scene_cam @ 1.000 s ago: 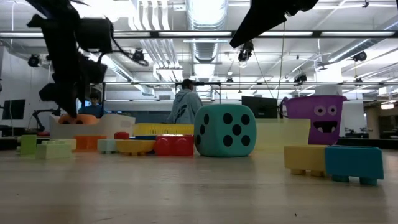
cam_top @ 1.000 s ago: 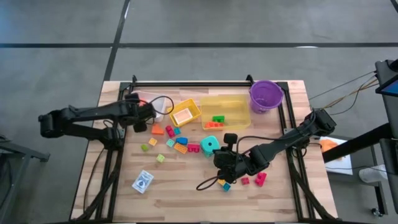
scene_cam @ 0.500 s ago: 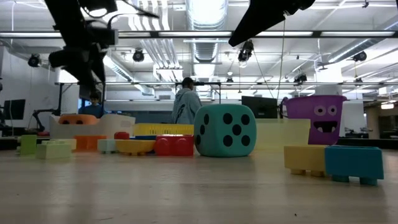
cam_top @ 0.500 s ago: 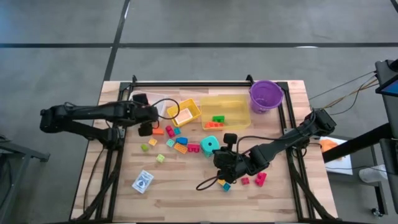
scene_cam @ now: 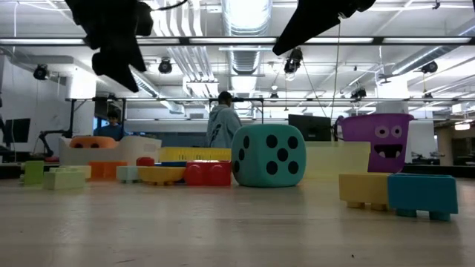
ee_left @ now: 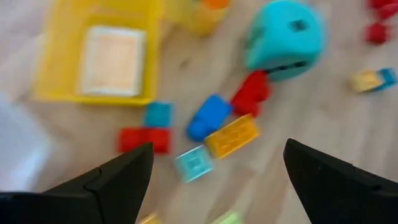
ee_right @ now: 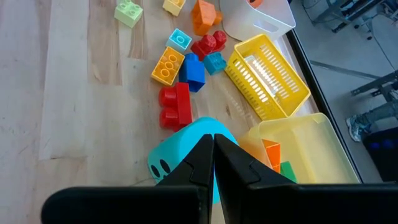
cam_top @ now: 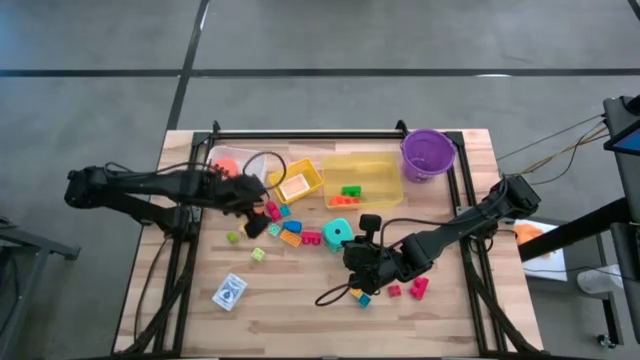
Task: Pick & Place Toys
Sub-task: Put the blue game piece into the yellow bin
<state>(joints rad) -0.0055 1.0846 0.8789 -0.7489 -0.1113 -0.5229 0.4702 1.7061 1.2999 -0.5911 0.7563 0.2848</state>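
While the bricks (cam_top: 288, 232) lay scattered mid-table, with the teal die (cam_top: 339, 234) among them, more bricks by the right gripper and a card box (cam_top: 230, 292) near the front-left corner, the left gripper (cam_top: 262, 212) hung over the cluster with fingers spread wide and nothing between them. Near the middle of the table, just right of centre, the right gripper (cam_top: 357, 262) sat fully closed and empty just beside the die. Behind stood a yellow basket (cam_top: 298, 183), a yellow bin (cam_top: 364, 181) and a purple bucket (cam_top: 428, 153).

No text, label or number is legible on anything here.
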